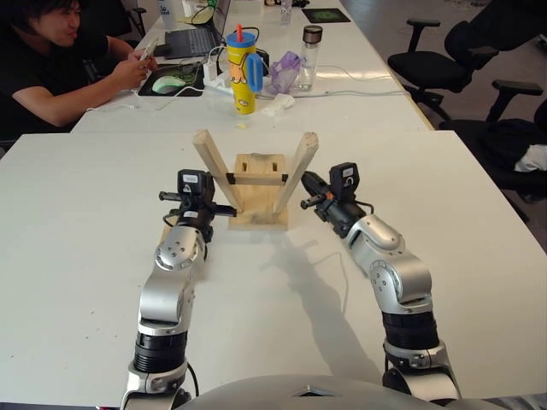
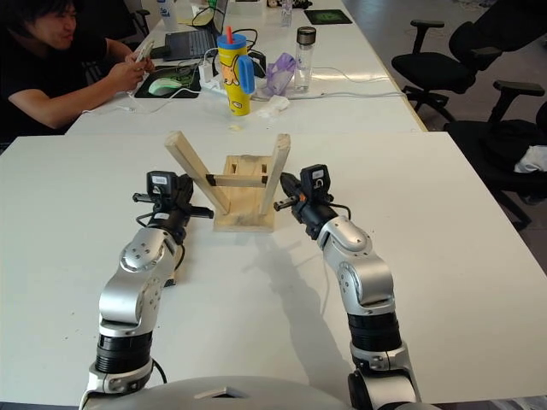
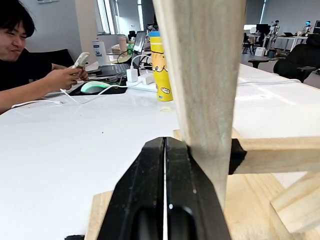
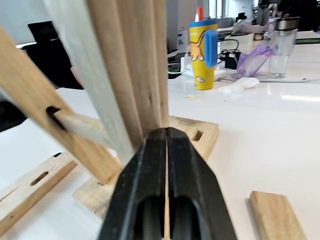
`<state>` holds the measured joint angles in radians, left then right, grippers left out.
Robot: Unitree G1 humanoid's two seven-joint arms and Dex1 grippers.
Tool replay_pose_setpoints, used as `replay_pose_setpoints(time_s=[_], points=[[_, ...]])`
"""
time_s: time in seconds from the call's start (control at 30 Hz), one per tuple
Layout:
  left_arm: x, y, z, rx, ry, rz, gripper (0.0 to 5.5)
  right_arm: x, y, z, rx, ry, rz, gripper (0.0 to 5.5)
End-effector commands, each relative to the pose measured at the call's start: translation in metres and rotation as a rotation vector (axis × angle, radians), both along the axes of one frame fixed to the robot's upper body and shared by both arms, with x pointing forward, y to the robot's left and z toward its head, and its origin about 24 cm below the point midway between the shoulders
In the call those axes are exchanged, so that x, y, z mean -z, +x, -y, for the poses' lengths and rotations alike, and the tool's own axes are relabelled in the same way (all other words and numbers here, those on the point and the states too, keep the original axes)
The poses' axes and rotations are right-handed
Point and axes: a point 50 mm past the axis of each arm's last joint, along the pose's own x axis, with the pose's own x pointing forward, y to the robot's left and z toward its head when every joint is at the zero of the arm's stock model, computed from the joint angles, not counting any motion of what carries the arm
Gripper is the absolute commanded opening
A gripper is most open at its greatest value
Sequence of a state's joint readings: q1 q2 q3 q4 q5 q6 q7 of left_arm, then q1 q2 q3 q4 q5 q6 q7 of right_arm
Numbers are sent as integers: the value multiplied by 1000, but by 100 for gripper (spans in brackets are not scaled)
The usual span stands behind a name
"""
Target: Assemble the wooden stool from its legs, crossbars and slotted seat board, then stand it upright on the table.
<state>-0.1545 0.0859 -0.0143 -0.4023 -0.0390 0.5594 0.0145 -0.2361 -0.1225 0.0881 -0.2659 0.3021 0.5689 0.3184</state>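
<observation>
Where the white table (image 1: pixel 85 256) has its middle, the half-built stool (image 1: pixel 256 184) sits with its legs pointing up. Its seat board (image 1: pixel 256 218) lies flat on the table top. Two legs rise from the board and lean away from each other: the left leg (image 1: pixel 209 162) tilts to the left and the right leg (image 1: pixel 299 166) tilts to the right. A thin crossbar (image 1: pixel 259 179) joins them about half way up, and its ends go into dark slots.

The left gripper (image 3: pixel 165 150) is just beside the middle of the left leg, on its near side. Its two fingers are pressed together with nothing between them. The right gripper (image 4: pixel 166 132) is close to the middle of the right leg, and its fingers are also pressed together and hold nothing.

One loose leg (image 4: pixel 30 187) with a slot lies flat on the table to the left of the seat board, near the left arm. A short wooden piece (image 4: pixel 277 220) lies on the table nearer than the seat board.

On the second table (image 1: pixel 359 51) behind stand a yellow cup (image 1: pixel 242 73) and a clear bottle (image 1: pixel 309 55). Dark office chairs (image 1: pixel 444 51) are at the far right.
</observation>
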Motion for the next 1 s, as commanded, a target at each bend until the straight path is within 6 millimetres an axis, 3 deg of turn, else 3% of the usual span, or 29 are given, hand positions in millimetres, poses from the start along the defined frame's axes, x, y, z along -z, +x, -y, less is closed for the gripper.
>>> replay_pose_setpoints(time_s=[0.03, 0.23, 0.37, 0.43, 0.6, 0.77, 1.0], points=[[7, 0, -16, -29, 27, -44, 2, 21, 4, 10, 4, -74, -81, 0], [45, -13, -8, 379, 45, -335, 2, 10, 35, 26, 70, -86, -16, 0], [51, -16, -12, 616, 129, -464, 2, -4, 51, 16, 23, -69, 79, 0], [58, -20, -15, 696, 143, -534, 2, -8, 53, 1, -78, -80, 123, 0], [74, -31, -12, 837, 209, -646, 2, 2, 27, -29, -378, -154, 158, 0], [89, -34, -13, 871, 256, -688, 2, 12, 8, -48, -479, -143, 168, 0], [95, -41, -15, 917, 280, -722, 2, 5, -10, -73, -603, -125, 206, 0]])
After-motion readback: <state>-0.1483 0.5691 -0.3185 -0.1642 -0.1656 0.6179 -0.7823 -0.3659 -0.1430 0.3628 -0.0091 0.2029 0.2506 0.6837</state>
